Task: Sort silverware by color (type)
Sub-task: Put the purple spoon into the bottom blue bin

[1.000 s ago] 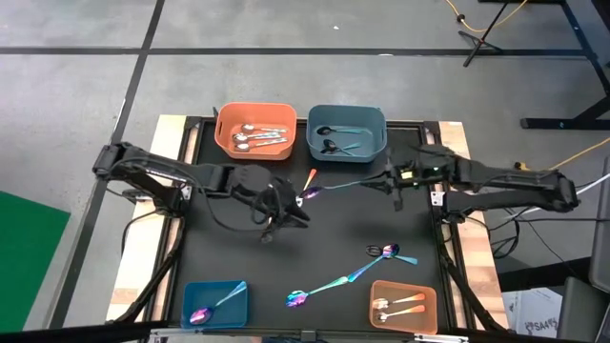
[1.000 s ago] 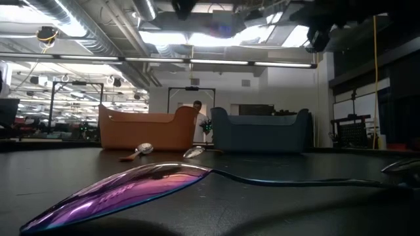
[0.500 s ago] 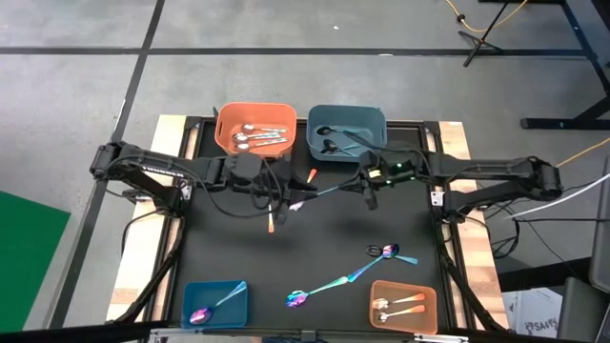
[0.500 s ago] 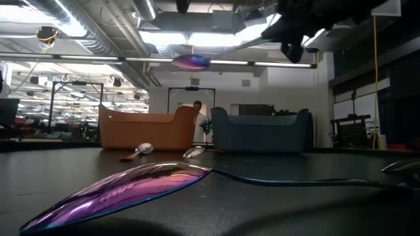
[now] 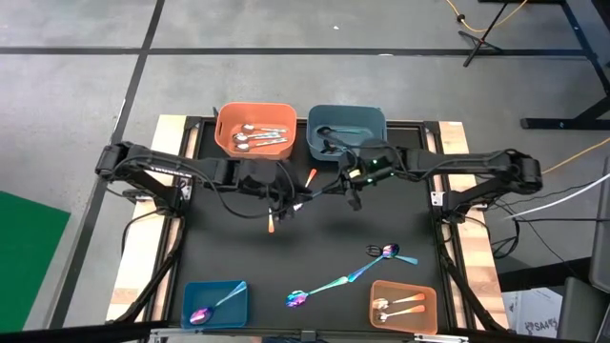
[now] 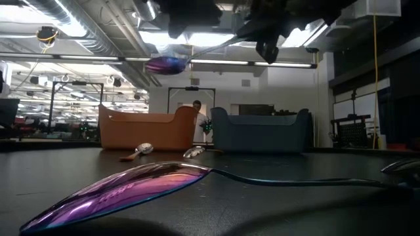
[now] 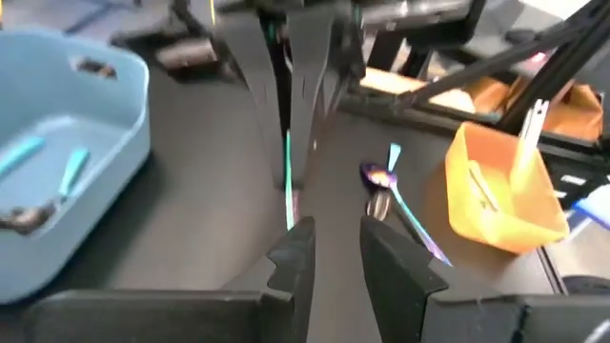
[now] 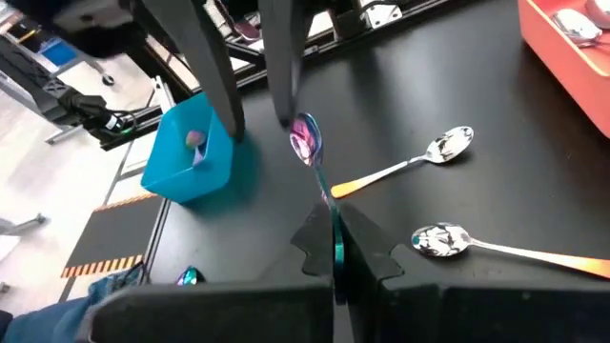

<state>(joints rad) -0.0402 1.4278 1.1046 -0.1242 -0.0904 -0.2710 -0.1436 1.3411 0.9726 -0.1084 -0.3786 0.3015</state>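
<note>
From the high view I see the right gripper (image 5: pixel 349 187) near the table's middle, pinching the teal handle of an iridescent spoon (image 5: pixel 319 191) whose bowl reaches toward the left gripper (image 5: pixel 289 198); silver spoons lie in the orange bin (image 5: pixel 254 130), black ones in the blue-grey bin (image 5: pixel 346 131).

In the low view the held spoon's purple bowl (image 6: pixel 167 64) hangs above the table.

My left wrist view shows its fingers (image 7: pixel 294 255) spread, nothing between them.

The right wrist view shows the jaws pressed on the handle (image 8: pixel 336 246); two orange-handled spoons (image 8: pixel 419 160) lie below; no writing I can read.
</note>
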